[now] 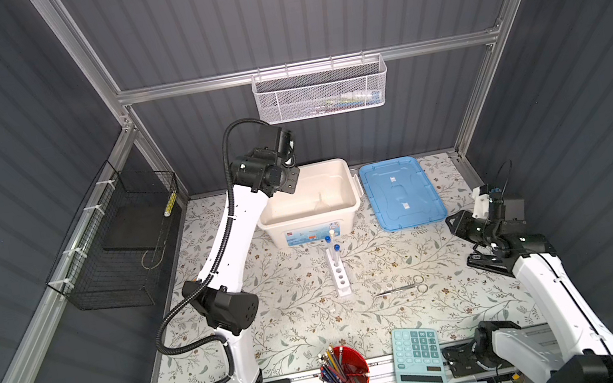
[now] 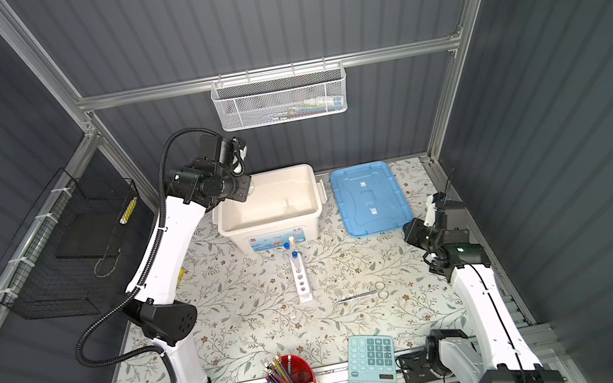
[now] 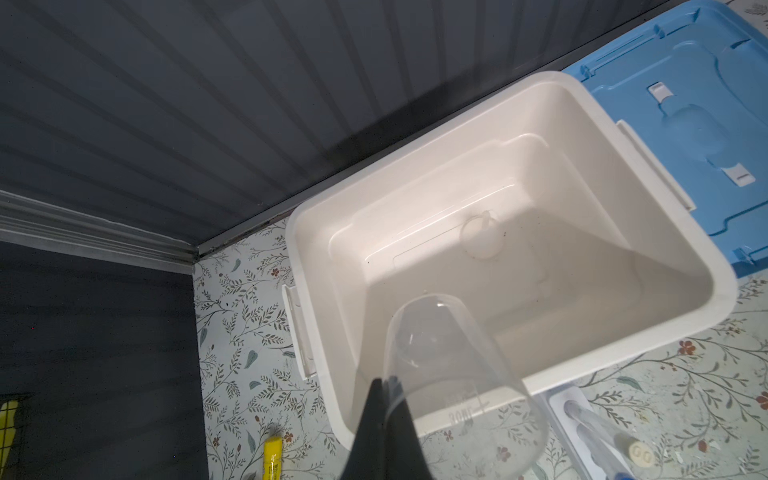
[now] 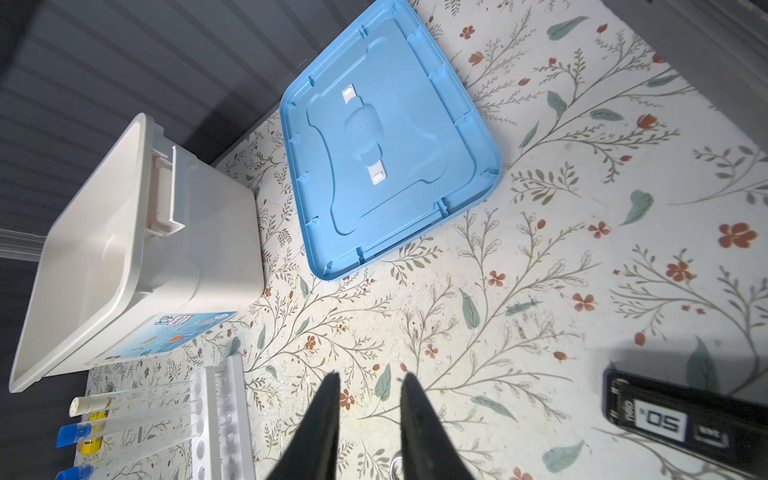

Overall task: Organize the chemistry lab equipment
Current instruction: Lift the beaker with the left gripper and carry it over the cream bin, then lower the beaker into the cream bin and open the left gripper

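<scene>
White bin (image 1: 273, 231), far middle, open: small funnel (image 3: 482, 237) lying on its floor. Clear cup (image 3: 453, 374): above the bin, my left gripper (image 3: 384, 390) clamped tight on its rim. Rack (image 1: 339, 275) with capped tubes (image 1: 336, 247): just near of the bin. Scissors (image 1: 403, 288): flat, right of the rack. My right gripper (image 4: 370, 415): far right, jaws partly apart, holding nothing.

white basket (image 1: 281, 100) contents: blurred | rack (image 4: 224, 415): cut off at edge
</scene>
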Available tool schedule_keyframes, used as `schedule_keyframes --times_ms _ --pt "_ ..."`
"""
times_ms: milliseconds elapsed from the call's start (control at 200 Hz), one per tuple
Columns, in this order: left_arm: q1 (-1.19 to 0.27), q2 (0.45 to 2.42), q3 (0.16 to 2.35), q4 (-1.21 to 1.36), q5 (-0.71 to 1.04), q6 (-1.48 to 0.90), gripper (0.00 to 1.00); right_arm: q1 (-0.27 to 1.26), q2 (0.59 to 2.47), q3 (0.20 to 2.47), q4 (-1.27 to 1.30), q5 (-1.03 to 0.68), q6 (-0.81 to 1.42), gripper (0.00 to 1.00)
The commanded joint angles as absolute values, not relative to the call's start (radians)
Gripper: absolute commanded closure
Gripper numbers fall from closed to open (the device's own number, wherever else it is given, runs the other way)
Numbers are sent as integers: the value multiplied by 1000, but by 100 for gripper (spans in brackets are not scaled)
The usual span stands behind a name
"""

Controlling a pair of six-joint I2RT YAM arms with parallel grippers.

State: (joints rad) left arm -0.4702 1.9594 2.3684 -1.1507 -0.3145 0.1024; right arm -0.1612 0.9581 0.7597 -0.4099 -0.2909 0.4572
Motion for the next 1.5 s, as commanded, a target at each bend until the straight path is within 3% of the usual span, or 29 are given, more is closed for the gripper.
schedule_keyframes --times_ms 0,450,1491 --pt "-423 2035 2384 -1140 -209 126 100 -159 972 759 -396 -311 456 72" --pt "-348 2217 2396 -1105 -50 123 100 -146 1009 775 -414 -296 443 72" --pt "-314 2317 2318 -1105 -31 185 100 -84 1173 802 -394 -256 452 73"
